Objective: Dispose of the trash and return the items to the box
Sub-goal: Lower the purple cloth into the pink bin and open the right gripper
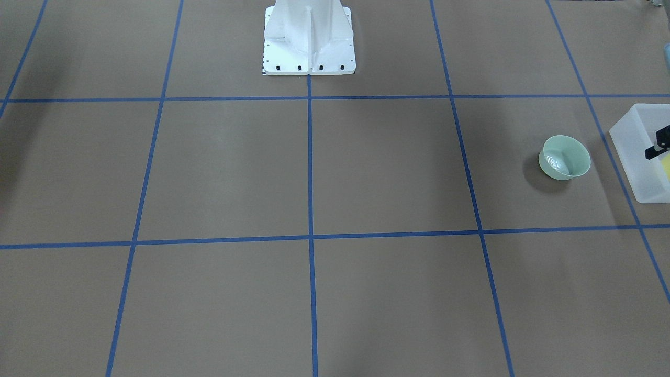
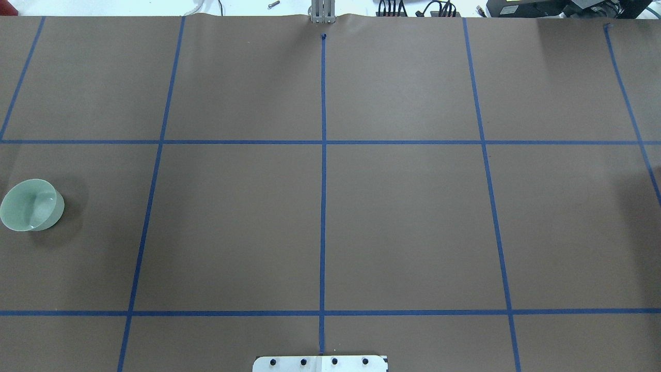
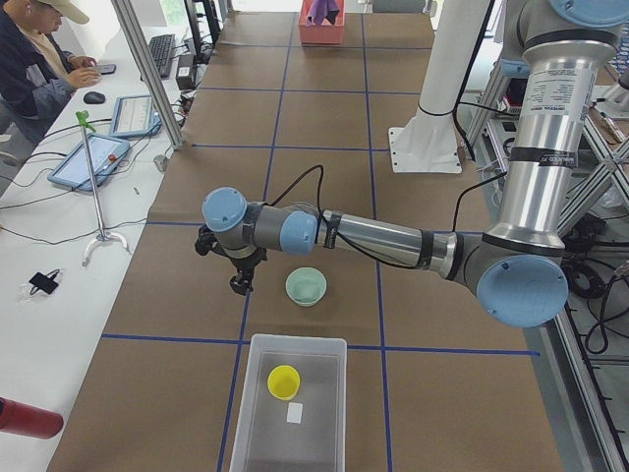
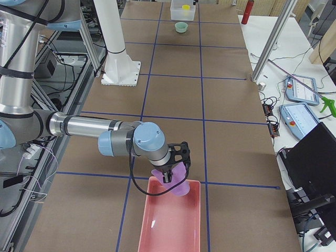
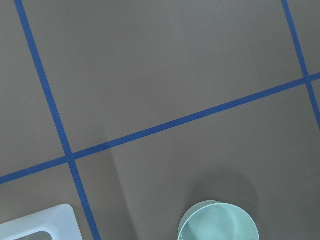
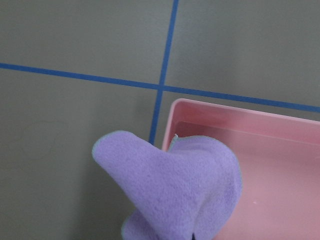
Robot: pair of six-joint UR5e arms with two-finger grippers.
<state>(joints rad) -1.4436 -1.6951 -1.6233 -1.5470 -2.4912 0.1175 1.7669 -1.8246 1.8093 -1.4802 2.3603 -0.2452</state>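
Note:
The mint-green bowl [image 1: 564, 157] stands upright on the brown table, also in the overhead view [image 2: 31, 205] and the left wrist view [image 5: 218, 222]. The frosted box [image 3: 295, 341] beside it holds the yellow cup [image 3: 283, 382] and a white scrap [image 3: 294, 412]. My left gripper [image 3: 239, 285] hangs above the table just beyond the box and left of the bowl [image 3: 306, 286]; it is open. My right gripper [image 4: 170, 178] holds a purple cloth [image 6: 175, 185] over the near corner of the pink tray [image 4: 170, 226].
The white robot base [image 1: 309, 42] stands at the table's middle back edge. An operator [image 3: 39, 49] sits at a side table with tablets. A red bottle [image 3: 25, 418] stands on that side table. Blue tape lines grid the brown table.

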